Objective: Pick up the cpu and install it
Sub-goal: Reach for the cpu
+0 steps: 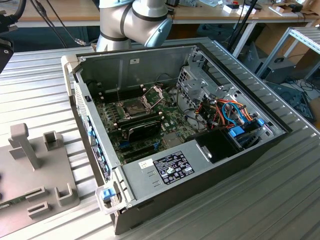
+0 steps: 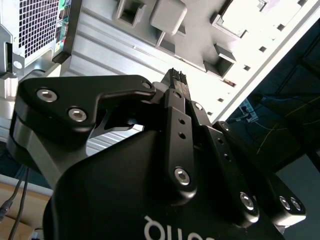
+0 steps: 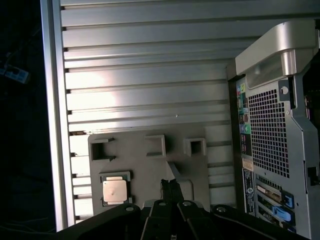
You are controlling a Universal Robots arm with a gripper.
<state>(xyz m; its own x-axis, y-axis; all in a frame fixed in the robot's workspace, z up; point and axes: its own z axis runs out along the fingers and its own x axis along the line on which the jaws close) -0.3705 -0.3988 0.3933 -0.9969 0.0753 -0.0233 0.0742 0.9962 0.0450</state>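
Our end effector (image 3: 170,186) is clenched on nothing; we see it near the cpu (image 3: 114,190) (seated in a grey fixture (image 1: 15,172), low at the exterior view's left).

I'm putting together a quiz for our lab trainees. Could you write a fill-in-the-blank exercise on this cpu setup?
1. In the first wrist view, the cpu lies in a recess of the grey fixture plate, ____ the computer case.
2. The gripper is shut and holds ____.
3. In the exterior view, the hinged socket frame on the motherboard stands ____.

Missing words: outside; nothing; open.
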